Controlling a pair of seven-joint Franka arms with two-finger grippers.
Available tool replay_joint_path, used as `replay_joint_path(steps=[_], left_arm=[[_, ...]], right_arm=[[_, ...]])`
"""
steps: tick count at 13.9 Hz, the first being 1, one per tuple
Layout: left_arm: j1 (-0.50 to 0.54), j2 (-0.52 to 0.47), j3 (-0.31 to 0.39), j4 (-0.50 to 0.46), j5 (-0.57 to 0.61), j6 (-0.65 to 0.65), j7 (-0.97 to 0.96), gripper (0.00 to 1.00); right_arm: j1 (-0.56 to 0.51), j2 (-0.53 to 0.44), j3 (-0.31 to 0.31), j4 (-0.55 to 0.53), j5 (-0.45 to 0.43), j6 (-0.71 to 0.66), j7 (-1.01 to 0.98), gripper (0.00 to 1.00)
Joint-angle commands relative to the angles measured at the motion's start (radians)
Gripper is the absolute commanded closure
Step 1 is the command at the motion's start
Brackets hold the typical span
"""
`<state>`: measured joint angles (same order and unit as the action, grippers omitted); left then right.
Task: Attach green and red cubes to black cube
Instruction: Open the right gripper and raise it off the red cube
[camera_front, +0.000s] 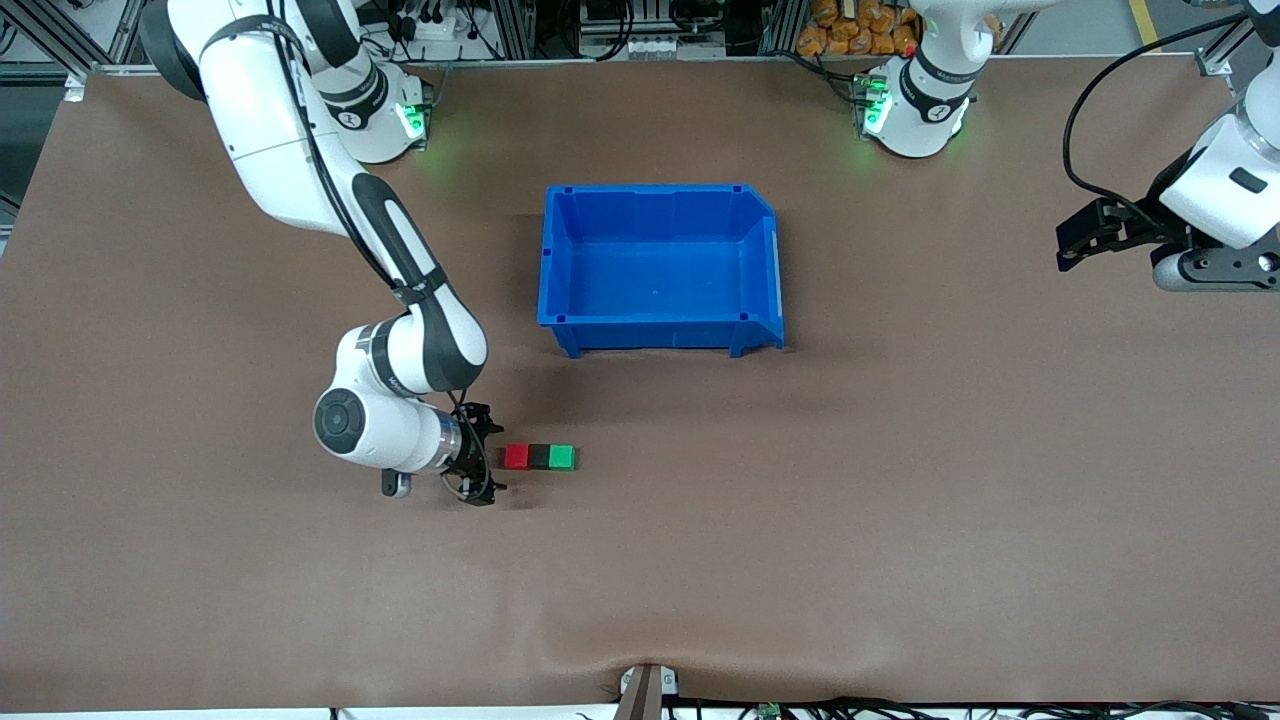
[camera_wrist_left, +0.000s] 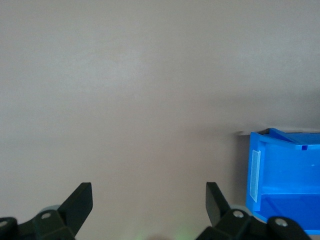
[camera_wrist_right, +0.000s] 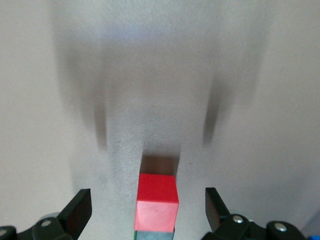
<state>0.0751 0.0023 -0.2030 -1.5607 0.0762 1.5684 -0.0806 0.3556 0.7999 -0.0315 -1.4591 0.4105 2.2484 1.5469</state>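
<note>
The right gripper (camera_front: 485, 462), at the end of the arm based at the right arm's end of the table, sits low over the brown table covering (camera_front: 900, 500), just beside the red end of the cube row; its fingers stand apart and hold nothing, and in the right wrist view the small bright red cube (camera_wrist_right: 157, 201) lies between the spread fingertips (camera_wrist_right: 80, 207) without touching them. The three cubes form one straight row on the table: the red cube (camera_front: 516, 457), the small matte black cube (camera_front: 540, 457) in the middle, and the small bright green cube (camera_front: 563, 458), each touching its neighbour, so the joining appears already done. The row lies nearer to the front camera than the open blue plastic bin (camera_front: 560, 250), which is empty and well apart from it. The cubes look rigid, light and smooth-faced; in judgement, they would be best taken across two flat parallel faces, squarely, since a skewed pinch could twist the row apart. The left gripper (camera_front: 1080, 240) waits over bare table toward the left arm's end, fingers (camera_wrist_left: 80, 202) spread and empty, with only a corner of the bin in its wrist view.
</note>
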Motion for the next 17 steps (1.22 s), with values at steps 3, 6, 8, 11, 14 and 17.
replay_joint_path(steps=[3,6,8,11,14,17], left_arm=[[0.011,-0.021,-0.004,-0.018,-0.019,-0.001,-0.002,0.00],[0.012,-0.021,-0.004,-0.018,-0.019,-0.001,-0.002,0.00],[0.012,-0.022,-0.004,-0.018,-0.019,-0.002,-0.002,0.00],[0.012,-0.022,-0.003,-0.018,-0.019,-0.002,-0.002,0.00],[0.015,-0.022,-0.001,-0.018,-0.019,-0.002,-0.002,0.00],[0.015,-0.021,0.005,-0.018,-0.019,-0.002,-0.002,0.00]], right_arm=[[-0.021,-0.008,0.005,0.046,-0.015,-0.046,0.007,0.00],[-0.023,-0.019,0.004,0.048,-0.039,-0.046,0.002,0.00],[-0.029,-0.027,0.005,0.049,-0.117,-0.046,0.002,0.00],[-0.035,-0.039,0.005,0.049,-0.133,-0.046,-0.002,0.00],[-0.049,-0.053,0.005,0.057,-0.131,-0.088,-0.056,0.00],[-0.083,-0.056,0.007,0.112,-0.128,-0.223,-0.125,0.00]])
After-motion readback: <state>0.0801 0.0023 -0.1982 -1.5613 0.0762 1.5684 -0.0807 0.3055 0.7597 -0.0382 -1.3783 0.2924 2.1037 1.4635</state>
